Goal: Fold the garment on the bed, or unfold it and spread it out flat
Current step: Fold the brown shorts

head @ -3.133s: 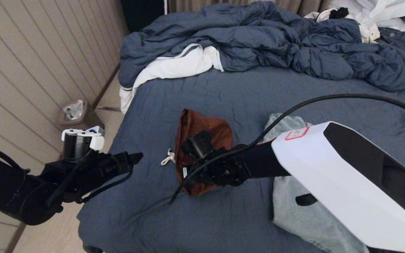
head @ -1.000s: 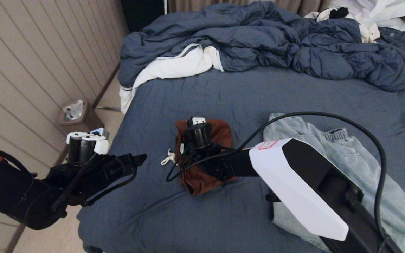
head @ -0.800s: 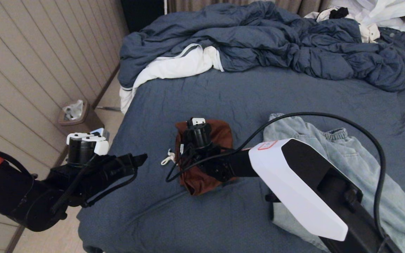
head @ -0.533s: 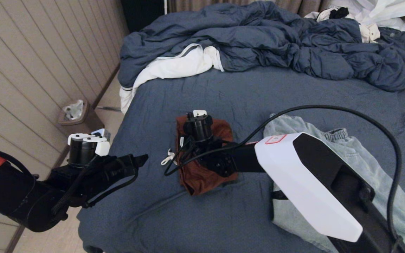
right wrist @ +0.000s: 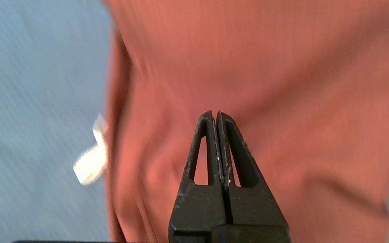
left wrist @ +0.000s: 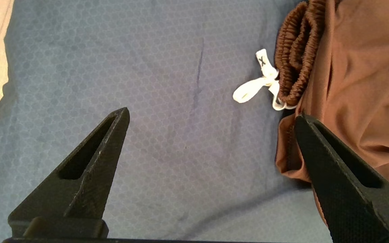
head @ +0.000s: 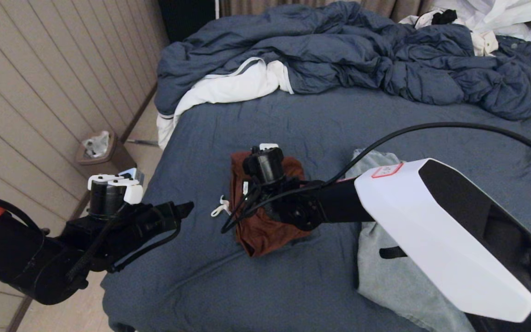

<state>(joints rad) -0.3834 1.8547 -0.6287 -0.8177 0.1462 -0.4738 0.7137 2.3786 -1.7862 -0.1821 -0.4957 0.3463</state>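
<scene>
Right gripper point(right wrist: 216, 116), closed empty, over the brown shorts point(right wrist: 248, 84)

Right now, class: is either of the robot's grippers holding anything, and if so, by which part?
Nothing is held. The right gripper hangs shut and empty above the brown shorts; the left gripper is open over the bed.

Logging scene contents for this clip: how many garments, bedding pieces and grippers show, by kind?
Garments: 2, rust-brown shorts and light blue trousers
Bedding: 2, bed sheet and duvet
Grippers: 2, left gripper and right gripper
Total: 6
</scene>
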